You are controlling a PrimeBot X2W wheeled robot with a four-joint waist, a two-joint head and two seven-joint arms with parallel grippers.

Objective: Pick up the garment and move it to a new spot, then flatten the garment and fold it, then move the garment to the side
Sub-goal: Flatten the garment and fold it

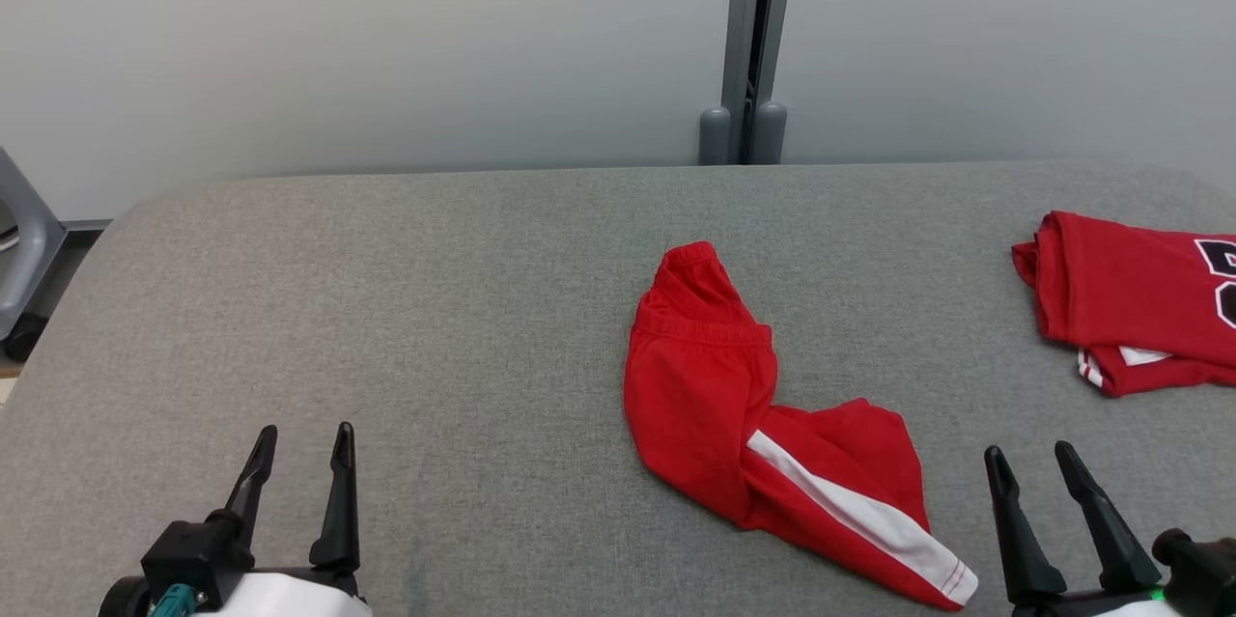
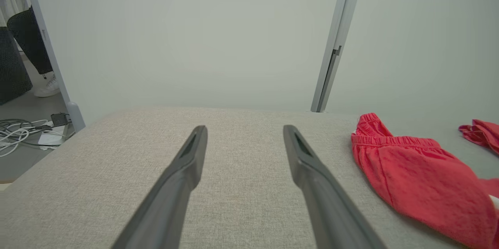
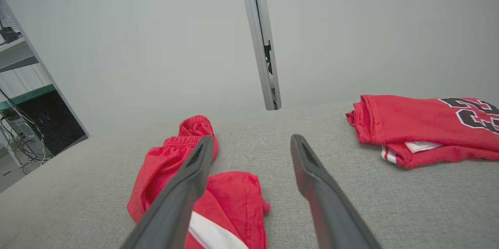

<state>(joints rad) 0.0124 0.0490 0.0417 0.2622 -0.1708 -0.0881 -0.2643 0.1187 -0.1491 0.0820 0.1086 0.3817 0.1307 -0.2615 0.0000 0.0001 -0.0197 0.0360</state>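
Note:
The garment (image 1: pixel 734 405) is a pair of red shorts with a white side stripe, lying crumpled on the grey table (image 1: pixel 435 308) right of centre. It also appears as the red shorts (image 2: pixel 417 179) and the shorts (image 3: pixel 187 179) in the wrist views. My right gripper (image 1: pixel 1033 458) stands open at the lower right, just right of the shorts' striped end, holding nothing. In its own view the right gripper (image 3: pixel 253 143) has its left finger over the shorts. My left gripper (image 1: pixel 304 438), seen in its own view as the left gripper (image 2: pixel 245 132), is open over bare table far to the left.
A folded red jersey (image 1: pixel 1139 298) with dark lettering lies at the table's right edge, also seen as the jersey (image 3: pixel 425 128). A grey post (image 1: pixel 748 47) stands behind the table against a pale wall. Cables (image 2: pixel 23 134) lie on the floor off the left.

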